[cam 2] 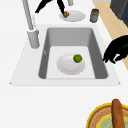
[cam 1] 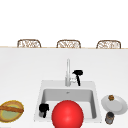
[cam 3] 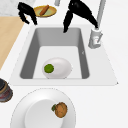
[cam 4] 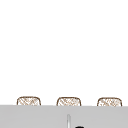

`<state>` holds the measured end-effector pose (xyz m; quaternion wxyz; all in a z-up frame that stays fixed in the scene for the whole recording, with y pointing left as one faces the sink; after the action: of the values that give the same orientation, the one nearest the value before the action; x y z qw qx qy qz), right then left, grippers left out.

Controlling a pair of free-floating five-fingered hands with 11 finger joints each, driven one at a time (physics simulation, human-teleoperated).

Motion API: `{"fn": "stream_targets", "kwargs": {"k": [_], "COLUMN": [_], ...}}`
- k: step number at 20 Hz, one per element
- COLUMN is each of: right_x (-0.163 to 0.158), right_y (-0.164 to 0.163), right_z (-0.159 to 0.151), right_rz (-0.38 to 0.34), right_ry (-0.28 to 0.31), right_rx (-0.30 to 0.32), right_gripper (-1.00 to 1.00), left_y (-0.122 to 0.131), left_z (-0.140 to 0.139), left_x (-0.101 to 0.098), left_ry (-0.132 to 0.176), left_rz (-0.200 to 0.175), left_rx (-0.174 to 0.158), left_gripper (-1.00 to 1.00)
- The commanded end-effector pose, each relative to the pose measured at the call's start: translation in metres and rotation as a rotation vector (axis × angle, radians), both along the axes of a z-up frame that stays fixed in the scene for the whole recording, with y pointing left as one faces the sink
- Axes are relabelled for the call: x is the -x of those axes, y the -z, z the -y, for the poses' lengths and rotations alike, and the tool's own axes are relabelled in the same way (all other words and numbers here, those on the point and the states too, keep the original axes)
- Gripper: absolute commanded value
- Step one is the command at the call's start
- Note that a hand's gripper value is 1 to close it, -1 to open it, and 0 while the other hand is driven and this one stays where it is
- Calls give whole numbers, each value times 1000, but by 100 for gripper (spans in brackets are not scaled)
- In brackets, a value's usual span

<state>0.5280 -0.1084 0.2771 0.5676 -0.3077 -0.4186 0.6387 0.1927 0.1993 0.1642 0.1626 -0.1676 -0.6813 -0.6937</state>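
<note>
we see the right hand (cam 1: pixel 78 74) hanging in the air just beside the tap (cam 1: pixel 68 71), at the back edge of the sink (cam 1: pixel 41 100). its fingers (cam 3: pixel 67 23) are straight and point down toward the basin; they hold nothing, and we cannot tell whether the hand brushes the tap. in the left side view it shows at the top edge (cam 2: pixel 53 5), and the upper view catches its top at the bottom edge (cam 4: pixel 79 126).

the left hand (cam 1: pixel 43 109) hangs over the front left corner of the sink, its fingers (cam 2: pixel 112 57) curled downward around nothing, close above the rim; in the right side view it sits at the top left (cam 3: pixel 27 12).

the tap is a slim grey metal tube on a thicker round base. the sink is a rectangular grey basin with a pale flat rim. on its floor lies a smooth white oval plate (cam 2: pixel 66 66) with a small round green lime (cam 2: pixel 77 58) on the side toward the front wall. the lime lies well below both hands, nearer the right hand's side of the basin.

a glossy red ball (cam 1: pixel 67 114) covers the front edge of the sink in the front view.

near the right edge of the worktop (cam 1: pixel 20 72) stands a round white plate (cam 3: pixel 32 110) carrying a brown rough lump (cam 3: pixel 60 109), with a dark jar (cam 1: pixel 109 117) just beside it. at the left edge lies a yellow-rimmed patterned plate (cam 1: pixel 5 113) holding a long brown loaf (cam 1: pixel 11 108).
</note>
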Motion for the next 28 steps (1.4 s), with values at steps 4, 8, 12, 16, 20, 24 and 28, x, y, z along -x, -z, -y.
{"fn": "stream_targets", "kwargs": {"k": [4, 8, 12, 16, 20, 24, 28], "right_x": [-30, -48, -67, -81, -95, -107, -104], "right_y": [18, 27, 39, 47, 59, 66, 67], "right_z": [-12, -19, -19, -22, -25, -24, -24], "right_rz": [-164, -252, -333, -409, -514, -560, -534], "right_ry": [3, 10, 11, 9, 16, 17, -2], "right_rx": [113, 157, 178, 180, 176, 164, 171], "right_gripper": [-100, -100, -100, -100, -100, -100, -100], "left_y": [0, 0, 0, 0, 0, 0, 0], "left_z": [0, 0, 0, 0, 0, 0, 0], "left_x": [0, 0, 0, 0, 0, 0, 0], "left_ry": [0, 0, 0, 0, 0, 0, 0], "left_rz": [0, 0, 0, 0, 0, 0, 0], "left_rx": [0, 0, 0, 0, 0, 0, 0], "left_gripper": [0, 0, 0, 0, 0, 0, 0]}}
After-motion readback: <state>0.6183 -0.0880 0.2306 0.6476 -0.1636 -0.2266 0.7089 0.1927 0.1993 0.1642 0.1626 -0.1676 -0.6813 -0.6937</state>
